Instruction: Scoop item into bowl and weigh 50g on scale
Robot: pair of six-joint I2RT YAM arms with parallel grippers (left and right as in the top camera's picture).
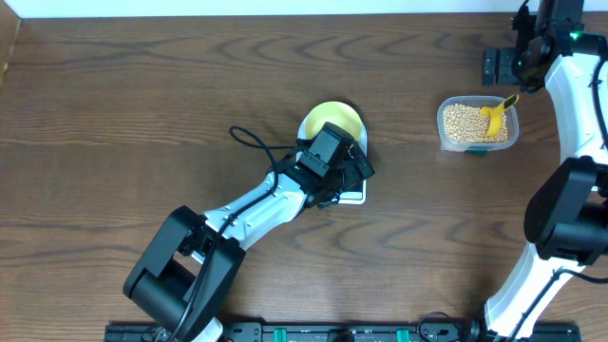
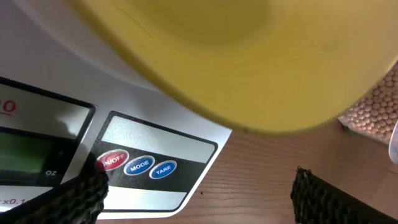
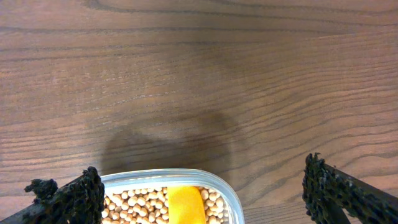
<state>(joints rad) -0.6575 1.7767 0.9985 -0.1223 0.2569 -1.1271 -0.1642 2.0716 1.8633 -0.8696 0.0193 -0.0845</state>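
The pale-yellow bowl [image 1: 331, 119] [image 2: 249, 62] stands on the white scale [image 1: 353, 198] [image 2: 155, 140]; no grains show in it from overhead. My left gripper [image 1: 353, 163] [image 2: 199, 194] hovers open over the scale's front corner, with one finger [image 2: 74, 199] beside the red button and nothing between the jaws. The item [image 1: 465, 122] [image 3: 137, 202], tan grains, fills a clear container [image 1: 478, 124] [image 3: 186, 177] with a yellow scoop [image 1: 496, 115] [image 3: 185, 204] lying in it. Just behind that container, my right gripper [image 1: 494, 65] [image 3: 202, 194] is open and holds nothing.
The scale's grey display [image 2: 25, 149] and its three round buttons [image 2: 139, 165] face the left wrist camera. Grains in the container [image 2: 379, 109] show at that view's right edge. Brown wood table [image 1: 142, 95] lies all around. The left arm's cable [image 1: 252, 142] loops beside the bowl.
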